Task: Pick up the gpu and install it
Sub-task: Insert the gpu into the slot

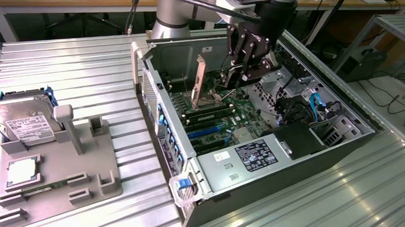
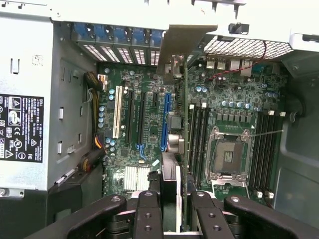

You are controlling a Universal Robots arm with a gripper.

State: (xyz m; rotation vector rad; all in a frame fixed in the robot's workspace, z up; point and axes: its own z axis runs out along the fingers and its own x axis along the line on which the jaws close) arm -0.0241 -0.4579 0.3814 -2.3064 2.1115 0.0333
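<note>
I have the gripper [image 1: 248, 69] clenched on the gpu [image 1: 199, 80], holding the card on edge inside the open computer case [image 1: 336, 143], above the motherboard [image 1: 219, 121]. From the wrist view the card [image 2: 175, 99] hangs close beside the blue slot [image 2: 163, 122] — near, not yet seated. To do this well, I judge the card must stay square to the slot and its silver bracket [image 2: 185, 42] must line up with the rear opening — no tilt.
</note>
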